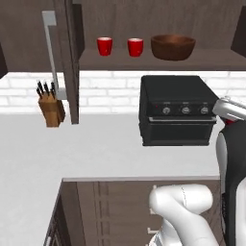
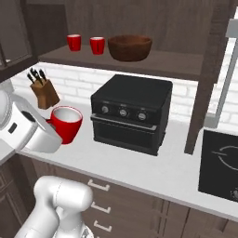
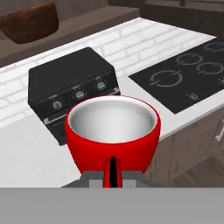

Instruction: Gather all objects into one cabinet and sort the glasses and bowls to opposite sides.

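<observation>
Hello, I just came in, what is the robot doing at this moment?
The gripper holds one red cup in the air above the counter, in front of the black oven. Two more red cups already stand on the cabinet shelf, with the wooden bowl to their right.

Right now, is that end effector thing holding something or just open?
End effector: closed on a red cup, held up in front of the black oven.
</observation>
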